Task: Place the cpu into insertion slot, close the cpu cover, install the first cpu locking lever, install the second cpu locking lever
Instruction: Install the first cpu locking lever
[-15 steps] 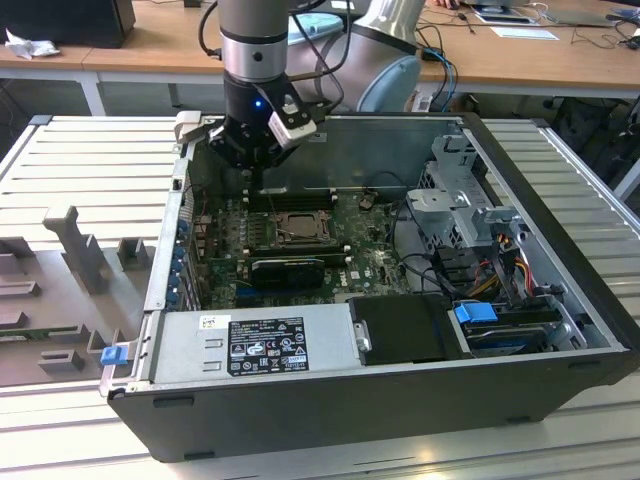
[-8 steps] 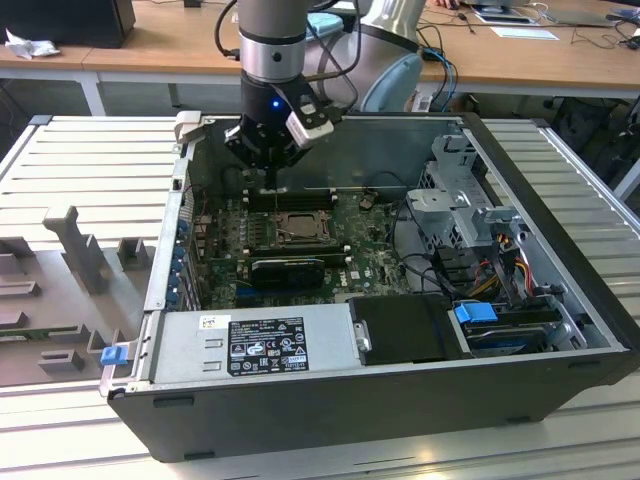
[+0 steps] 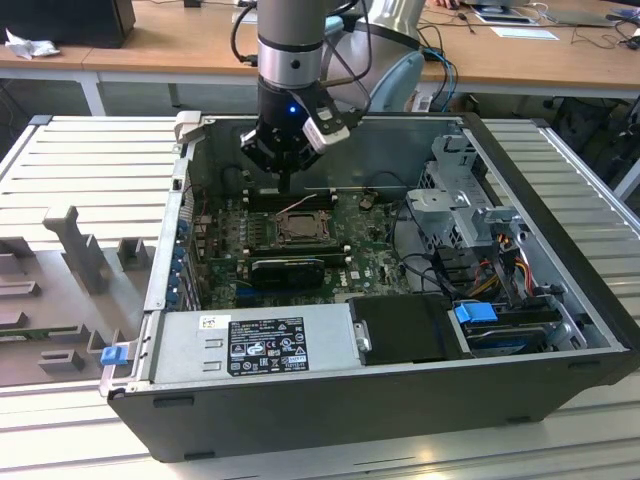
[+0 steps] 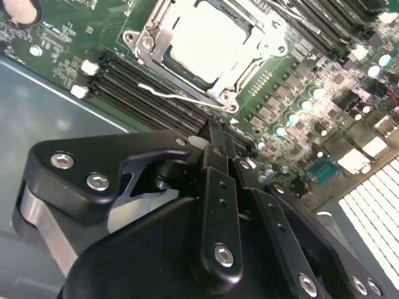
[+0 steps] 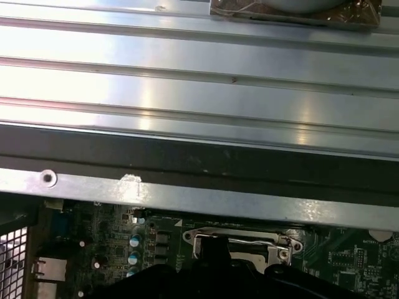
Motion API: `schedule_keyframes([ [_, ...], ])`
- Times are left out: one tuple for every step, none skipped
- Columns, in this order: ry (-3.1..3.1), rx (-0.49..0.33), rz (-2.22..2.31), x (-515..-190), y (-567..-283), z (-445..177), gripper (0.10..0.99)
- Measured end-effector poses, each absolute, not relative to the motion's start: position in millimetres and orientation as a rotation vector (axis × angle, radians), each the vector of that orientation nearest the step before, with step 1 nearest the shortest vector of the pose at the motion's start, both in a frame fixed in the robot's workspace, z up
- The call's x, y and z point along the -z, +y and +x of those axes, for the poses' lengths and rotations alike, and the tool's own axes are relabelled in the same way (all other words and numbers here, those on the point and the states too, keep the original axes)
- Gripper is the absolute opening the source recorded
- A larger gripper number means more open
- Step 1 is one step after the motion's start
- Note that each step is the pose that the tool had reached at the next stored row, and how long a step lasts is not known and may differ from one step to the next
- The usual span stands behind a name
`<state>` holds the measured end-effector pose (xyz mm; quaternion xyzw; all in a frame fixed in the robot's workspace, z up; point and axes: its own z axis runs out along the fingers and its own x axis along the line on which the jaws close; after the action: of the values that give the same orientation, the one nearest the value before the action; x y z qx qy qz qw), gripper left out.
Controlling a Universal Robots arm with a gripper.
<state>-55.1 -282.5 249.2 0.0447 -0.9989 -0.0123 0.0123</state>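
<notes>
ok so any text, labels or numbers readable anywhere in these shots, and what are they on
None can be quoted.
Black label on the silver power supply box: white print, too small to read.
Small white sticker beside it: too small.
White markings on the green circuit board in the second wrist view: blurred.
Black gripper: no lettering seen.

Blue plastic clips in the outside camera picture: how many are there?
2: one blue clip at the case's front corner on the exterior view's left, one blue clip on the drive bay at its right. Others may be hidden.

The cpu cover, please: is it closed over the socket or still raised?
Closed: in the second wrist view the cpu cover lies flat around the cpu, whose pale top shows through its window.
</notes>
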Motion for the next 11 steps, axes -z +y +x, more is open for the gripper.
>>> schedule_keyframes([
  [-3.114, 0.038, 0.139, -246.0, -282.5, -55.2, 0.106],
  [-3.114, 0.038, 0.140, -243.5, -282.5, -55.1, 0.106],
  [-3.114, 0.038, 0.140, -241.8, -282.3, -54.7, 0.106],
  [-3.114, 0.038, 0.140, -238.9, -281.1, -52.3, 0.106],
  [-3.114, 0.038, 0.140, -237.6, -280.3, -50.2, 0.106],
  [-3.114, 0.039, 0.140, -236.0, -279.5, -48.3, 0.106],
  [-3.114, 0.039, 0.140, -234.9, -279.3, -47.3, 0.106],
  [-3.114, 0.038, 0.140, -234.2, -279.0, -46.0, 0.106],
  [-3.114, 0.038, 0.140, -233.6, -278.8, -44.5, 0.106],
  [-3.114, 0.038, 0.140, -232.9, -278.7, -42.8, 0.106],
  [-3.114, 0.038, 0.140, -232.3, -278.6, -41.4, 0.106],
])
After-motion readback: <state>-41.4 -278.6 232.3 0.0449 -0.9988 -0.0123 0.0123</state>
